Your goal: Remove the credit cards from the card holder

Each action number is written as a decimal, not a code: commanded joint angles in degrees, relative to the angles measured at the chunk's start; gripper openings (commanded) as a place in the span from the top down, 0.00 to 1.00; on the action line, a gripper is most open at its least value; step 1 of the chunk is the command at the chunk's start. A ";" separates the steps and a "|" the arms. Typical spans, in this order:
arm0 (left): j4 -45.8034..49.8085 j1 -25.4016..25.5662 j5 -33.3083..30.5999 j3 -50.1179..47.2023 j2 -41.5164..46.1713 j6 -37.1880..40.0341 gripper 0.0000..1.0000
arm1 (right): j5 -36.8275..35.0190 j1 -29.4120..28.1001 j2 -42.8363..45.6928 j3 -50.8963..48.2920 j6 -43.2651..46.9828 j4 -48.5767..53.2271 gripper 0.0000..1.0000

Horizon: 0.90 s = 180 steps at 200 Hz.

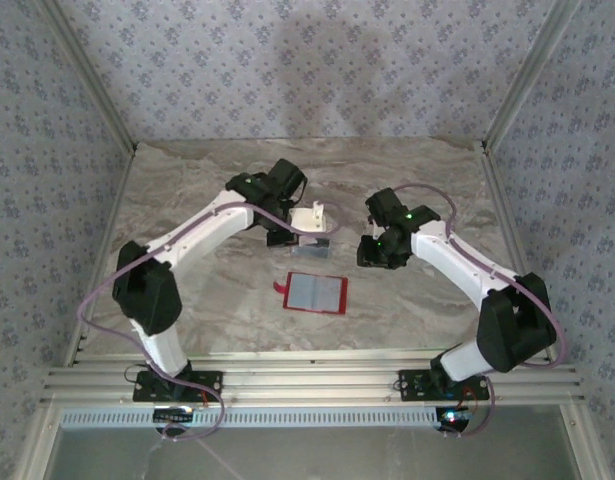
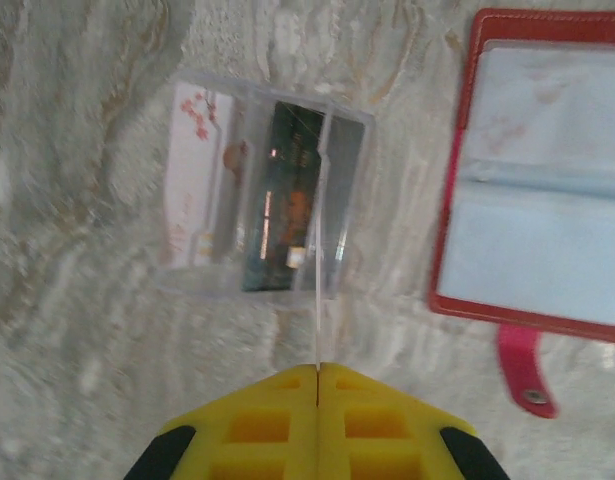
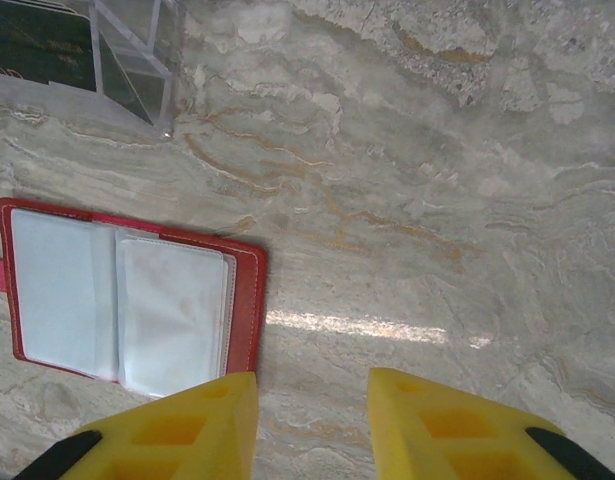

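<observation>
Holder [image 1: 316, 293] lies open flat on tabletop [image 1: 187, 290]. R gripper [image 3: 312, 380] hovers right of it, jaws part open, empty. L gripper [image 2: 317, 372] jaws pinch thin card [image 2: 318, 290] edge-on over clear box [image 2: 337, 200] w/ pale card [image 2: 192, 190] inside.

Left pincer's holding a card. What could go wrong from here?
The shut left pincer grips the thin pale card edge-on at its tips; the card may slip or twist.
Released, it could catch a wall of the clear plastic box, which already holds cards, and land outside.
The flat red rectangular card holder lies open and unpinned; the open right pincer hovering beside it might nudge it.
</observation>
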<state>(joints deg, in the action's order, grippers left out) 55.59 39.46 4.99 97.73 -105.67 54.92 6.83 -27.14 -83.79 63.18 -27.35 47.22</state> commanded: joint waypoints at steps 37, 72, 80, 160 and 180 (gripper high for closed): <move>4.22 -0.74 -1.67 13.68 -9.89 14.46 1.00 | 0.75 1.33 2.23 -2.26 0.66 1.40 0.65; 4.39 -0.85 -1.25 18.00 -13.14 16.34 1.00 | 1.08 2.21 2.58 -3.05 0.73 1.34 0.65; 4.95 -0.85 -1.00 18.89 -14.03 16.53 1.00 | 1.15 2.37 2.65 -3.23 0.75 1.25 0.65; 6.72 -0.71 -0.88 22.94 -21.11 17.07 1.00 | 1.96 3.66 2.68 -4.29 1.01 0.72 0.65; 8.83 -0.71 -0.68 25.01 -23.29 17.07 1.00 | 2.30 4.06 2.60 -4.72 1.14 0.42 0.65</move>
<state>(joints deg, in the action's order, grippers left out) 60.20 38.94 3.14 118.91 -126.69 70.54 8.29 -23.73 -82.46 59.53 -27.35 47.07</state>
